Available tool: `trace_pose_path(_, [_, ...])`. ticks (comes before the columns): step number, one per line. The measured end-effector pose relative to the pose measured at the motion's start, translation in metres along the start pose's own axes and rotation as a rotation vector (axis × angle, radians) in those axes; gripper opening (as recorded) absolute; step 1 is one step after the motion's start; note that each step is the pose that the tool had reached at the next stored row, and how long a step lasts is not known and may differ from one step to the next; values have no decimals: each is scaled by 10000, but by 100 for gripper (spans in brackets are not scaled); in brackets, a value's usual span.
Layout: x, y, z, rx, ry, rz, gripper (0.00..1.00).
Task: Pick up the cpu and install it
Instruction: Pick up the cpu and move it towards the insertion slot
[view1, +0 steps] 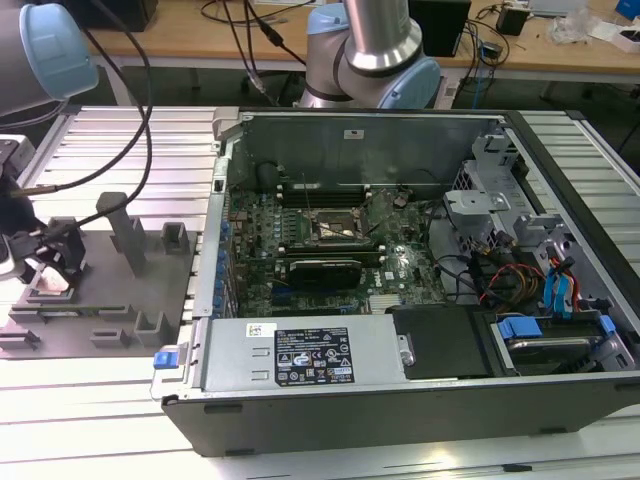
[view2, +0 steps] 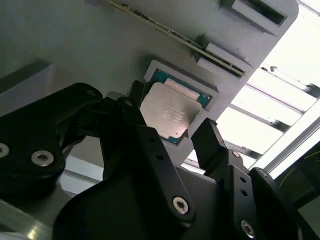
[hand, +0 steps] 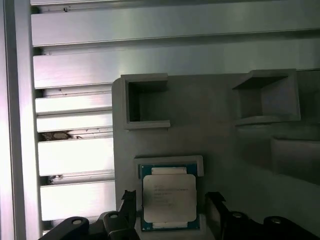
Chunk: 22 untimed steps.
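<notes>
Gripper (hand: 170, 200) spread, straddling the cpu (hand: 169, 196); cpu sits flat in grey fixture (hand: 210, 130) pocket between its fingers.

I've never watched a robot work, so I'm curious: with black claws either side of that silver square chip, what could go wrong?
The black gripper is open, fingers flanking the silver-topped square cpu in the pocket of its grey plastic fixture. Closing off-centre might tilt or drop the thin chip. A fingertip could also catch the pocket's raised rim instead.
</notes>
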<state>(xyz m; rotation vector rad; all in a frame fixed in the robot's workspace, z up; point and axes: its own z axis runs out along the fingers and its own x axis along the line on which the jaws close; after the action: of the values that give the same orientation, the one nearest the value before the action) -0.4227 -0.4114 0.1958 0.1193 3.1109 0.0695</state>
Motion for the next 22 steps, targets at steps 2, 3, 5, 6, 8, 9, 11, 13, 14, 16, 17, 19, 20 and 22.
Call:
trace_pose_path(2, [2, 24, 40, -1, 1, -26, 66])
trace_pose_path(3, [2, 31, 46, 0, 1, -36, 66])
trace_pose_path(5, [3, 35, 57, 2, 1, -55, 66])
trace_pose_path(6, [3, 36, 65, 2, 1, -60, 66])
trace_pose_path(8, [5, 39, 82, 4, 4, -70, 66])
trace_pose_path(9, [5, 39, 81, 5, 5, -73, 66])
trace_pose_path(11, [5, 40, 83, 3, 3, -73, 66])
trace_pose_path(13, [5, 40, 83, 3, 2, -74, 66])
trace_pose_path(14, [5, 40, 83, 3, 2, -75, 66])
trace_pose_path(16, [5, 40, 83, 3, 3, -76, 66])
trace_pose_path(17, [5, 40, 83, 3, 2, -77, 66])
trace_pose_path(19, [4, 40, 83, 3, 3, -79, 58])
trace_pose_path(20, [5, 40, 83, 3, 3, -80, 55])
trace_pose_path(22, [5, 40, 83, 3, 3, -81, 55])
